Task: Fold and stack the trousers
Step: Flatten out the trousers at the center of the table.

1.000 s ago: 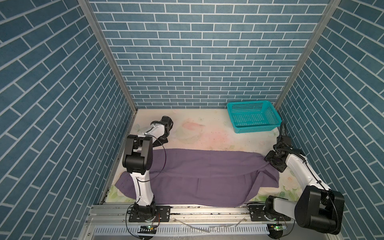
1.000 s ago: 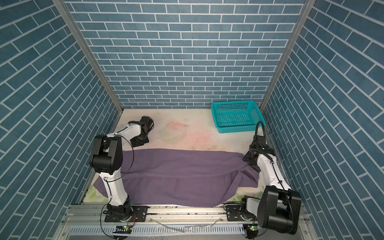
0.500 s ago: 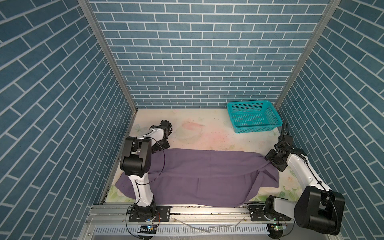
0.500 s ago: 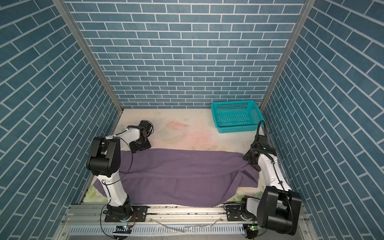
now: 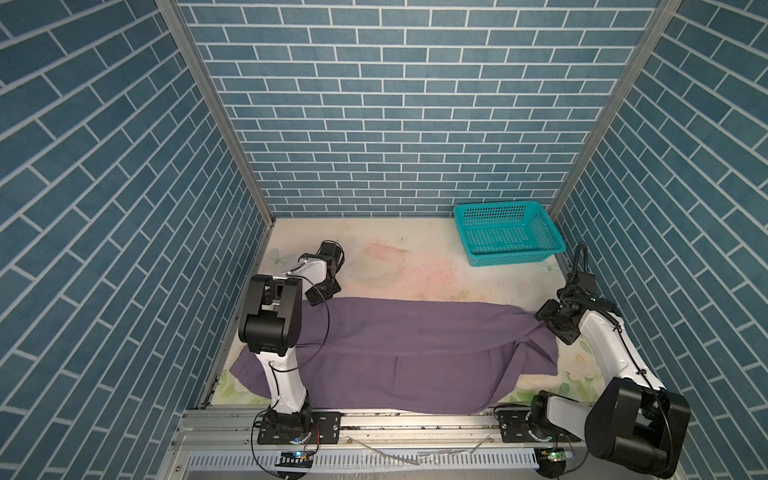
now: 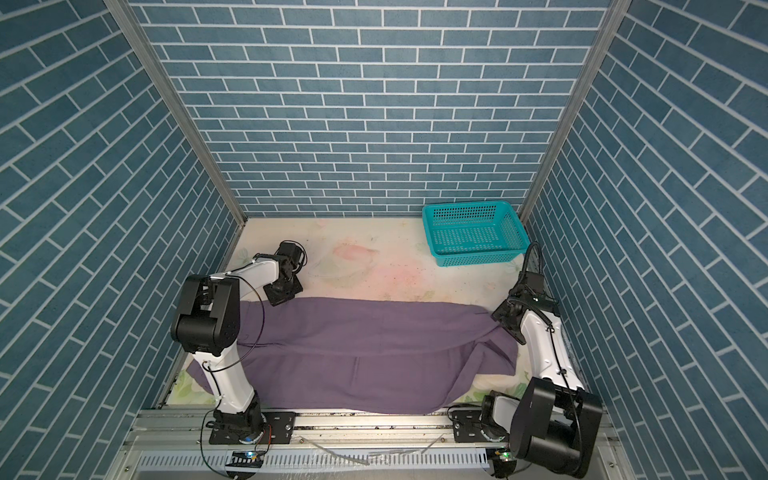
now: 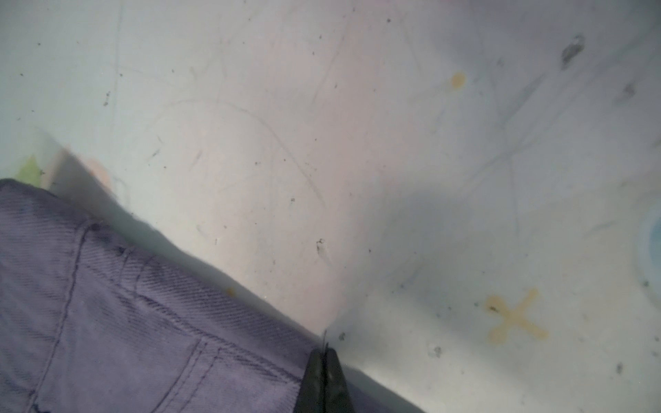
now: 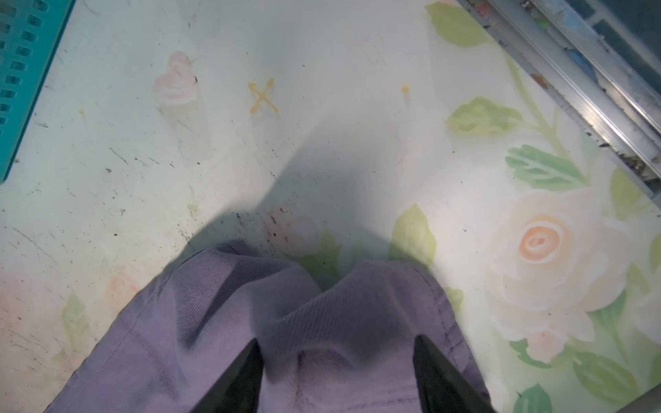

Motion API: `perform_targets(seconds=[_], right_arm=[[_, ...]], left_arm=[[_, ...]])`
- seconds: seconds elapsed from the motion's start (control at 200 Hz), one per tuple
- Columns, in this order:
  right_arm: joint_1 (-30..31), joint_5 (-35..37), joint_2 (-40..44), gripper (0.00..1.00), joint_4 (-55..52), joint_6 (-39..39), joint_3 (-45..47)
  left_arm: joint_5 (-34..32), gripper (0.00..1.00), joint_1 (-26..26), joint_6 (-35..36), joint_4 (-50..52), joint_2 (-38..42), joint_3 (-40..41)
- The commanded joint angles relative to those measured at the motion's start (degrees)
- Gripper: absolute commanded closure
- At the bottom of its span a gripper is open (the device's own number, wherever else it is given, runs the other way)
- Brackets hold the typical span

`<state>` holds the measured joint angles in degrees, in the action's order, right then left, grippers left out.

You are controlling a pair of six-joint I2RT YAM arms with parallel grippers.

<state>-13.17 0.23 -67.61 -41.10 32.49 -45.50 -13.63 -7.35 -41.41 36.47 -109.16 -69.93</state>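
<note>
The muted-purple trousers (image 5: 415, 353) (image 6: 365, 353) lie spread lengthwise across the near half of the table, in both top views. My left gripper (image 5: 312, 300) (image 6: 277, 300) is at their far left corner. In the left wrist view it (image 7: 323, 352) is shut right on the cloth's (image 7: 125, 321) stitched edge, with a thread sticking out between the tips. My right gripper (image 5: 546, 318) (image 6: 500, 318) is at the far right end. In the right wrist view it (image 8: 336, 343) is open, and its fingers (image 8: 246, 372) hover above the cloth (image 8: 322, 304) either side of a raised ridge.
An empty teal basket (image 5: 498, 206) (image 6: 465, 206) stands at the back right corner; its wall (image 8: 21, 71) shows in the right wrist view. Bare flowered tabletop (image 5: 395, 266) runs behind the trousers. Blue brick walls close three sides, with a metal rail (image 8: 590, 89) along the right.
My left gripper came from the bare table at the back left towards the near side, onto the trousers' far edge, and shut there. The right arm has barely moved.
</note>
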Motion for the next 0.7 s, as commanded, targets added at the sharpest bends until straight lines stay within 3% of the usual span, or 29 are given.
perform_targets(seconds=[0.0,0.38,0.695], right_arm=[[-0.45,-0.78,-0.40,0.33,-0.73,-1.37,-2.82],[-0.45,-2.14,-3.89,0.34,-1.07,-2.43,-10.48],[-0.37,-7.90,-9.82,0.26,2.88,-2.73,-6.48]], left_arm=[[2.66,1.00,0.73,0.18,1.65,1.36,-1.61],[-0.01,1.00,5.22,3.35,7.83,-0.23,-17.60],[-6.43,1.00,5.60,4.82,10.05,-4.44,-22.53]])
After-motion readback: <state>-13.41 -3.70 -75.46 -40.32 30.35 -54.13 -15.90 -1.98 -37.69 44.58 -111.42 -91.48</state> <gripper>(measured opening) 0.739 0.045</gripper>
